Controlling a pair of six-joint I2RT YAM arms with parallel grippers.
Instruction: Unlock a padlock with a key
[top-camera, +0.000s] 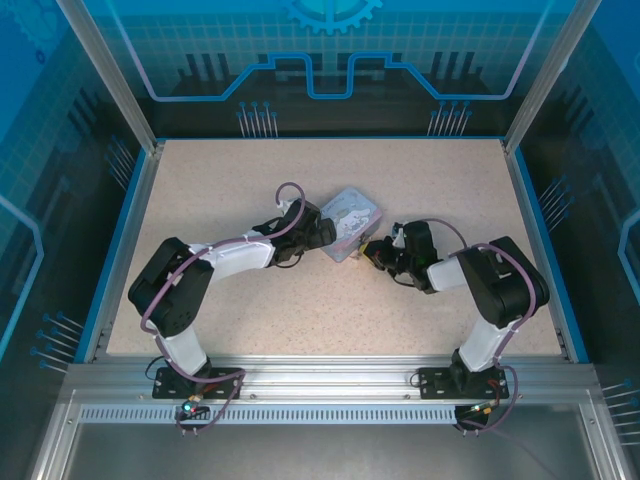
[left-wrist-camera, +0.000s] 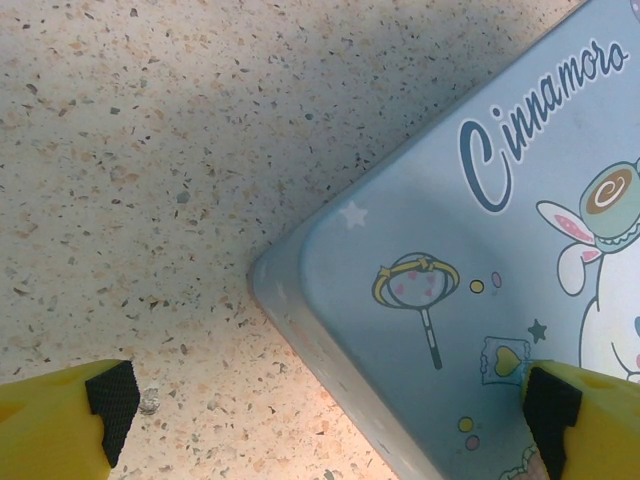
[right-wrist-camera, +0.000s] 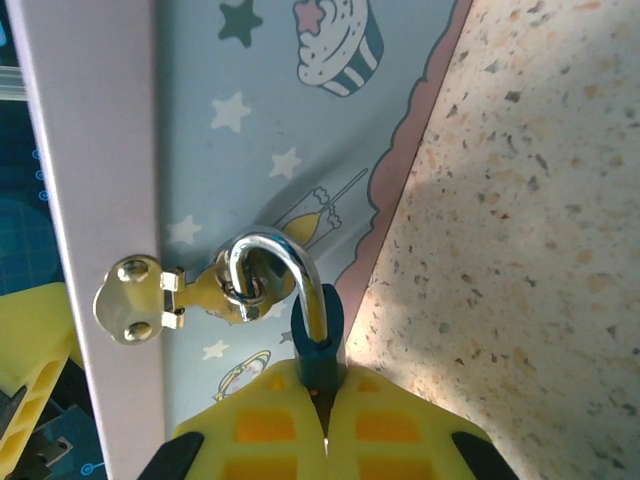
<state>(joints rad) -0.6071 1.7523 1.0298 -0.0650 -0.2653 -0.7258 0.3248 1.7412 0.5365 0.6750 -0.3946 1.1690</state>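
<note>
1. While both arms reach inward from the near edge, the speckled beige table (top-camera: 230, 180) carries everything else inside its blue rim.
2. The left arm (top-camera: 215, 265) bends in from the left and the right arm (top-camera: 490, 285) from the right. Their wrists come close together near the middle of the table, one on each side of the box.
3. The box (top-camera: 352, 215) is a pale blue tin printed with cartoon figures, stars and sweets (the left wrist view shows lettering that starts "Cinnamoro"). It lies near the table's centre, turned at an angle to the table's edges.
4. The left gripper (left-wrist-camera: 330, 425) is spread wide. One yellow finger is over bare table and the other over the printed lid, with a rounded corner of the box between them. Whether either pad touches anything cannot be told.
5. The right gripper (right-wrist-camera: 322, 390) is closed tight, its yellow fingers pressed together around the padlock's body.
6. The hasp (right-wrist-camera: 135, 300) is a small brass-coloured plate with two rivets, fixed to a pale band of the box, and its loop sticks out toward the right gripper.
7. The padlock (right-wrist-camera: 318, 335) sits against the box at the hasp. Its silvery shackle is threaded through the loop, and its dark blue body is pinched between the right fingers. The fingers hide its lower end.
</note>
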